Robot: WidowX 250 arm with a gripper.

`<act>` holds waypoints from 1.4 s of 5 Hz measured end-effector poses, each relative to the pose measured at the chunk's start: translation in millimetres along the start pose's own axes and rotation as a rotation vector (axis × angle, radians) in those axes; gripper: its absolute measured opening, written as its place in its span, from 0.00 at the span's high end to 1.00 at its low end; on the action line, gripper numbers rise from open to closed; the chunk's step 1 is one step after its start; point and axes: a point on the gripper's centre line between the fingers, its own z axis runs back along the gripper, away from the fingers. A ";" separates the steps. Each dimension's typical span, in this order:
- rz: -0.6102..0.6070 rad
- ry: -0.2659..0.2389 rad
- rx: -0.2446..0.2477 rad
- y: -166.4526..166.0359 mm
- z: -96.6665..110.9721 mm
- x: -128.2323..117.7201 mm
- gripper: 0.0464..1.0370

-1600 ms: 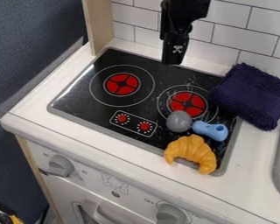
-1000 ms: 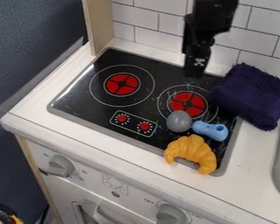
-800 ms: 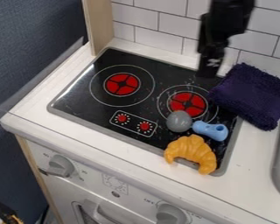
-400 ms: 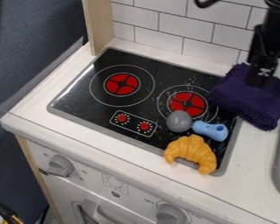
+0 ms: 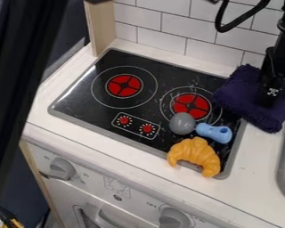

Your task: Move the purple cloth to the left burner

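Purple cloth [image 5: 234, 95]: lying at the right edge of the cooktop [image 5: 79, 104]
Gripper [image 5: 267, 100]: right of the cooktop, over the cloth; I can't tell whether it's open or closed
Left burner [image 5: 124, 85]: on the cooktop's left half
Croissant [image 5: 192, 152]: at the cooktop's near right corner

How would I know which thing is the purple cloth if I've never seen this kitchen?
Find the black stovetop with two red burners, then look at its right side, near the tiled wall. The purple cloth is the dark, fuzzy, folded-looking pad there, under the black gripper. It's much bigger and shaggier than the smooth orange croissant.
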 end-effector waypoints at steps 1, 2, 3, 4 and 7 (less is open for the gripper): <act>0.037 0.012 -0.012 -4.0 -10.2 -15.2 0.04; 0.062 0.015 -0.005 -6.4 -10.6 -28.0 0.04; 0.141 0.024 0.003 -11.6 -7.8 -59.1 0.04; 0.237 0.038 0.014 -11.3 -4.3 -92.7 0.04; 0.432 0.035 0.004 -11.6 -9.6 -157.1 0.04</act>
